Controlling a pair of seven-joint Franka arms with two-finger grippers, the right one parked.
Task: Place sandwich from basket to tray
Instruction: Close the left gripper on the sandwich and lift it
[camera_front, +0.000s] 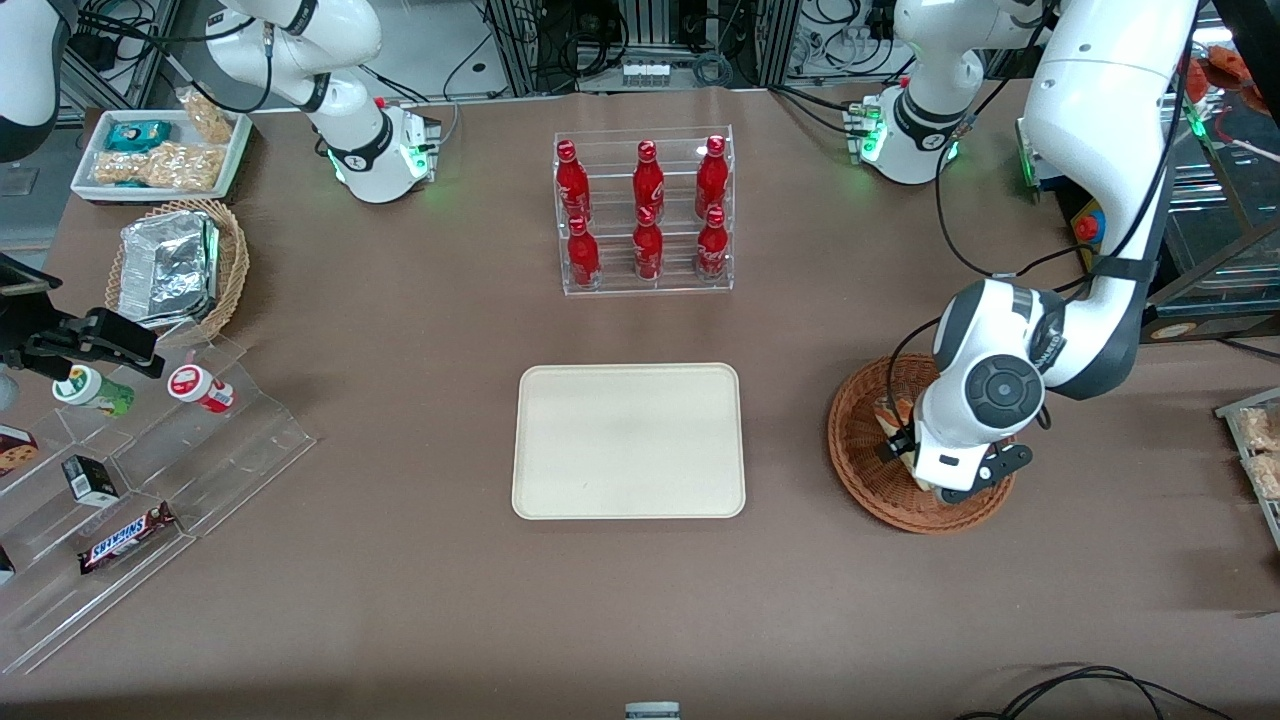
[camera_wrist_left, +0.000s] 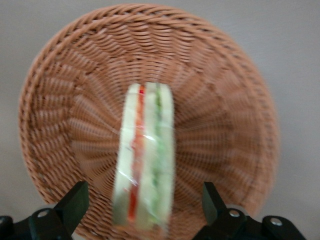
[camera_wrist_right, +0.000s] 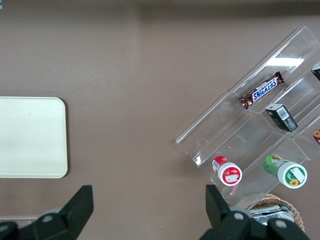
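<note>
**End effector spread wide over the sandwich in the basket**

The end effector (camera_wrist_left: 143, 210) is hovering low over the basket (camera_front: 858, 440), its two fingers (camera_wrist_left: 75, 202) standing well apart, one on each side of the sandwich (camera_wrist_left: 145, 170) and touching neither face of it. In the front view the working arm's wrist is covering most of the basket's middle, so only a sliver of the sandwich (camera_front: 893, 412) is showing there.

Around it, the tray (camera_front: 628, 441) is lying flat on the worktop (camera_front: 400, 560) beside the basket, toward the parked arm's end, with a strip of bare brown worktop between them. A clear rack of red bottles (camera_front: 645, 212) is standing farther from the front camera than the tray. A clear stepped display (camera_front: 150, 490) with a Snickers bar (camera_front: 126, 537) and a tan basket holding a foil pack (camera_front: 170, 268) are sitting well off at the parked arm's end.

The sandwich is standing on edge in the basket, white bread outside, with red and green filling stripes running along it under a glossy clear wrap.

The basket's woven rim is rising low all round, and the sandwich is sitting near its centre.
</note>
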